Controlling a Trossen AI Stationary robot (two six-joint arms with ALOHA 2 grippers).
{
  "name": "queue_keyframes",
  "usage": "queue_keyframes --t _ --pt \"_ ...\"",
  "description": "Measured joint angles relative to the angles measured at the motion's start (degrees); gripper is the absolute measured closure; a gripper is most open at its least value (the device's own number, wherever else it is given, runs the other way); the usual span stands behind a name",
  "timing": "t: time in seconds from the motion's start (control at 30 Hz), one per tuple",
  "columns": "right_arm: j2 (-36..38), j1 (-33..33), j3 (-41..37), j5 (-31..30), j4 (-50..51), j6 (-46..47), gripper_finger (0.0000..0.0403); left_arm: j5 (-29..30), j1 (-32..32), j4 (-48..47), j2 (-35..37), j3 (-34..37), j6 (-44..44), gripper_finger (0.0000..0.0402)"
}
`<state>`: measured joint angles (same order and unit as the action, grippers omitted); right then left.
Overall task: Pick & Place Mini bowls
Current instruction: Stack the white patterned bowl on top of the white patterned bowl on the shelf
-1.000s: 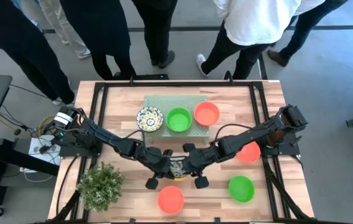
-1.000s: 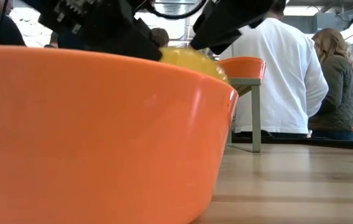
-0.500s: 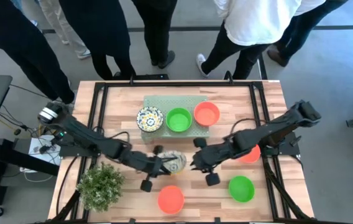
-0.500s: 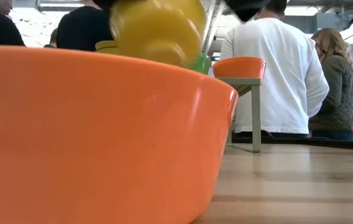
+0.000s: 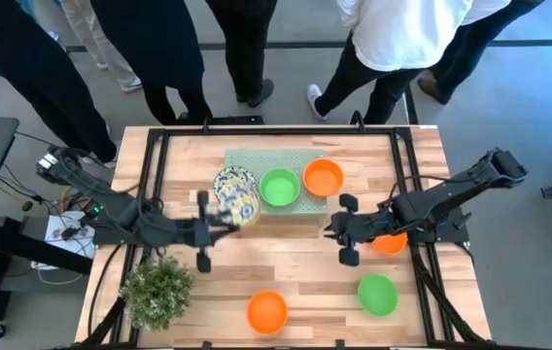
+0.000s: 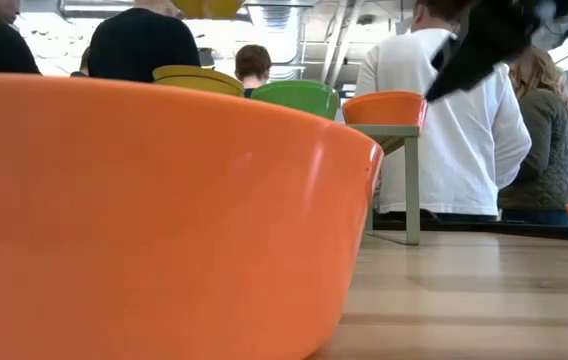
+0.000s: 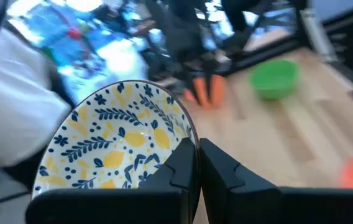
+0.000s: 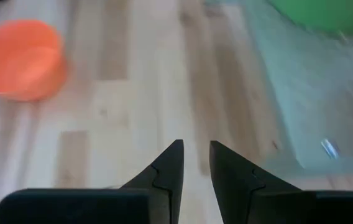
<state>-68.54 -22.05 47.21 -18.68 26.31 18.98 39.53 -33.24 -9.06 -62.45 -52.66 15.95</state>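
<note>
Closest to the lens in the low view, an orange bowl (image 6: 154, 210) fills the frame's left. From above, it sits bottom centre (image 5: 267, 311), a green bowl (image 5: 377, 294) lower right. Mid-frame, the left gripper (image 5: 210, 229) is clenched on the rim of a floral bowl (image 5: 241, 206), lifted over the mat's (image 5: 300, 208) left edge. The right gripper (image 5: 342, 230) hangs empty, fingers slightly parted, beside another orange bowl (image 5: 391, 242). Beyond, green (image 5: 279, 187) and orange (image 5: 323, 178) bowls sit on the mat.
</note>
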Motion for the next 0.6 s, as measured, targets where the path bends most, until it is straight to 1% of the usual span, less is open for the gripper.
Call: queue_keyframes --t 0.1,0.27,0.33,0.43,0.47,0.6 --pt "1.22 0.80 -3.18 -2.37 -1.54 2.11 0.0330 1.41 2.68 -3.39 2.38 -0.09 1.29 0.0389" --pt "0.83 2.36 -4.40 -2.33 -2.15 3.52 0.0330 1.18 9.52 -11.60 4.07 -0.07 -3.42 0.0389" --pt "0.72 2.43 -4.42 -2.34 -2.31 3.57 0.0330 -1.35 12.39 -13.34 3.91 0.00 -4.67 0.0389" --pt "0.36 2.60 -4.36 -2.28 -2.57 3.59 0.0330 -9.52 16.06 -13.16 2.91 0.02 -5.63 0.0389" --pt "0.36 2.63 -4.38 -2.27 -2.57 3.59 0.0330 -10.98 17.13 -13.22 2.45 0.02 -5.77 0.0389" --pt "0.36 2.63 -4.36 -2.22 -2.73 3.59 0.0330 -11.55 19.57 -14.33 1.00 0.02 -5.95 0.0389"
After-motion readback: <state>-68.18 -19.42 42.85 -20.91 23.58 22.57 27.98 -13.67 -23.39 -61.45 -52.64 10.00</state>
